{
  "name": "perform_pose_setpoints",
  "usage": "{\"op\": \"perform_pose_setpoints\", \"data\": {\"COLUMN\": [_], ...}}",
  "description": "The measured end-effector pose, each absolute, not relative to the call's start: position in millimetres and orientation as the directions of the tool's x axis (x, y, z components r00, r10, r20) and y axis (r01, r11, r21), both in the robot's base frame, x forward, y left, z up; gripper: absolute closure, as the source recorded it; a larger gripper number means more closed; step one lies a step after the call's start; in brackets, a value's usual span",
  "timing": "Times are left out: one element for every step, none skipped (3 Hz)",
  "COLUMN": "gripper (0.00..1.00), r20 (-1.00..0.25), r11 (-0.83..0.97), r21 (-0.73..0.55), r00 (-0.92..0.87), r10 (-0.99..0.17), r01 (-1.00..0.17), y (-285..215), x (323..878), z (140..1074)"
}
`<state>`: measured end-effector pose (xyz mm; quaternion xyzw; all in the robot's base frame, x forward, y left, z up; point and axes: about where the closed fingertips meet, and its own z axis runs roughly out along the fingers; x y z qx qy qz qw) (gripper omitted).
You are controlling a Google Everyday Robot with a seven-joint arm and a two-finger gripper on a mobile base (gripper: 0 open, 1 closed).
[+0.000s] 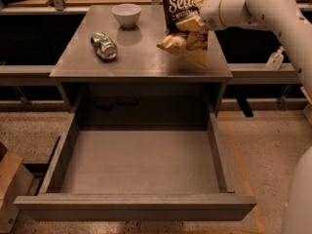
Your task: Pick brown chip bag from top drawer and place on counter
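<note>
The brown chip bag hangs over the right rear part of the counter, "Sea" lettering up and its tan end low over the counter's right side. I cannot tell if that end touches the surface. My gripper comes in from the right on a white arm and is opening at the bag's right side, with its fingers mostly hidden by the bag. The top drawer is pulled fully out below the counter, and its flat grey bottom is bare.
A crushed green can lies on the counter's left half and a white bowl stands at its back. A small clear bottle stands on the ledge at right. A brown cardboard box sits on the floor at left.
</note>
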<state>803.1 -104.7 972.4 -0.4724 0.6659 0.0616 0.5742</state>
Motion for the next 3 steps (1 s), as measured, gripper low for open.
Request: {"op": "perform_pose_setpoints", "data": {"gripper": [0.12,0.00,0.00], "r20": [-0.823,-0.824,-0.824], "r11": [0.544,0.541,0.541], "r21": [-0.459,-0.457,-0.457], "r00": [0.106,0.106,0.106], "r10": [-0.558,-0.557,-0.557], "r01": [-0.703,-0.706,-0.706], "y": [-102.0,-99.2,-99.1], "x": [803.4,803.9,803.9], "z": [970.8,969.0,969.0]}}
